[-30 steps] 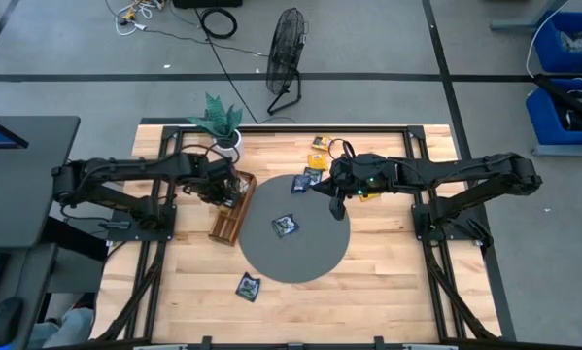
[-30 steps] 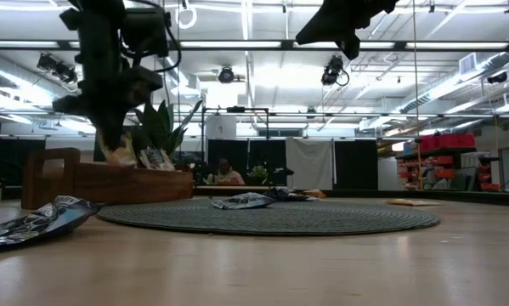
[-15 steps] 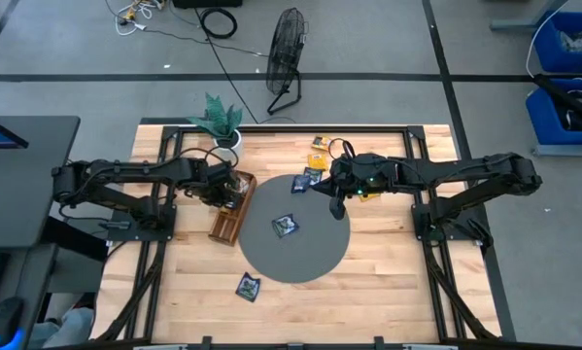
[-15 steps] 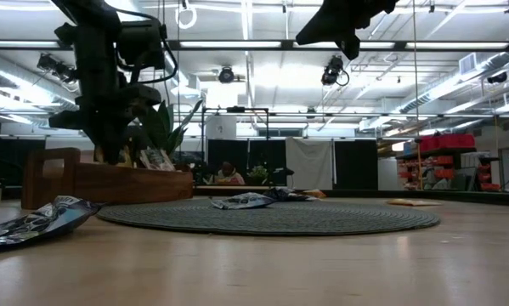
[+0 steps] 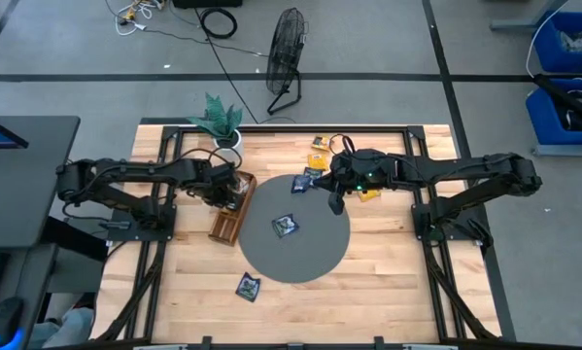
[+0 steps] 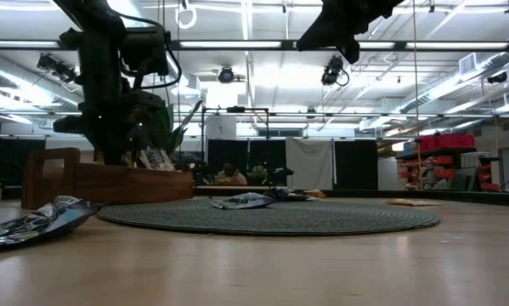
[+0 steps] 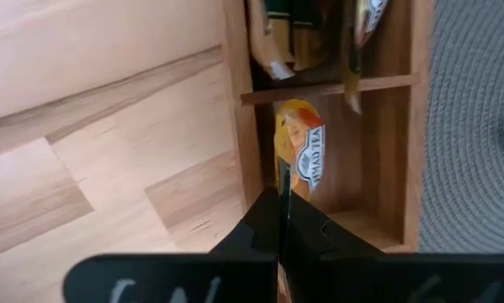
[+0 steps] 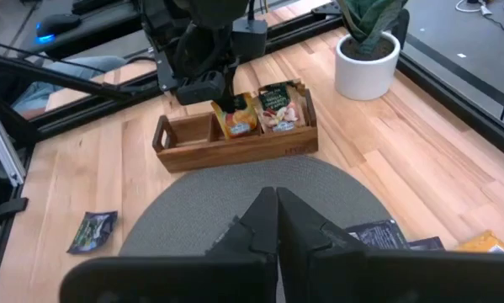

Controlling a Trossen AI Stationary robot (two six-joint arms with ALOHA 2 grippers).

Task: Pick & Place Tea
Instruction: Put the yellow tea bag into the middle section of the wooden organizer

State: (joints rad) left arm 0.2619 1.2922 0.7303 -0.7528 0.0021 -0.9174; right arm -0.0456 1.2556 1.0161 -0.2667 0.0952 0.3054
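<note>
Fingers of left gripper (image 7: 278, 220) pressed together on edge of yellow-orange tea sachet (image 7: 301, 148), sachet standing in middle compartment of long narrow brown wooden tray (image 8: 235, 140). More sachets upright in next compartment. Right gripper (image 8: 276, 220) fingers closed, empty, raised above far edge of round dark grey mat (image 5: 310, 251). Dark blue-black sachet (image 5: 285, 226) lies on mat; another dark sachet (image 5: 248, 286) on bare wooden table (image 5: 388, 282), near front.

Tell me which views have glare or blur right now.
Low view: bright ceiling lights leave both arms as dark silhouettes, and the near dark sachet is soft. Left wrist view: the pincer is blurred, the yellow sachet readable. High view: even light.
</note>
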